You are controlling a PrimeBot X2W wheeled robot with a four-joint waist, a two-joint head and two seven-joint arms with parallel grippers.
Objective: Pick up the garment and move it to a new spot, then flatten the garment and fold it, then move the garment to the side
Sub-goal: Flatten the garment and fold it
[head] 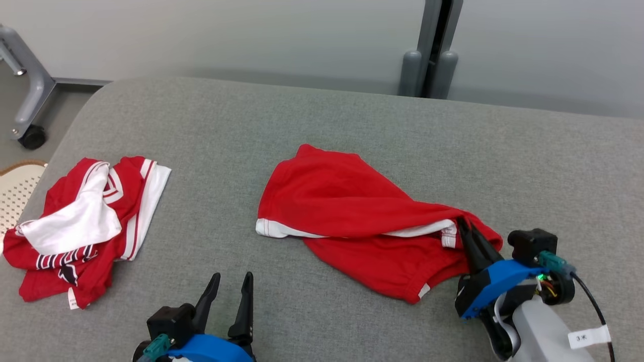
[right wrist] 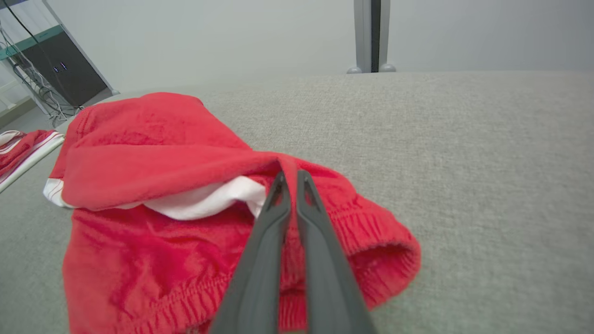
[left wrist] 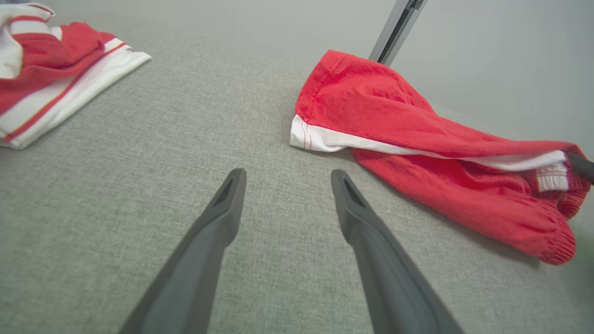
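A red garment with white trim lies rumpled in the middle of the grey padded table. My right gripper is shut on a fold of red cloth at the garment's right end, near the elastic waistband; in the right wrist view the gripper pinches that fold with its fingers pressed together. The same garment lies to the right in the left wrist view. My left gripper stands open above the bare table near the front edge, its fingers apart and holding nothing.
A second red and white garment lies crumpled at the table's left edge. A grey wheeled stand is on the floor at the far left. A grey post rises behind the table. A pale perforated object sits at the left.
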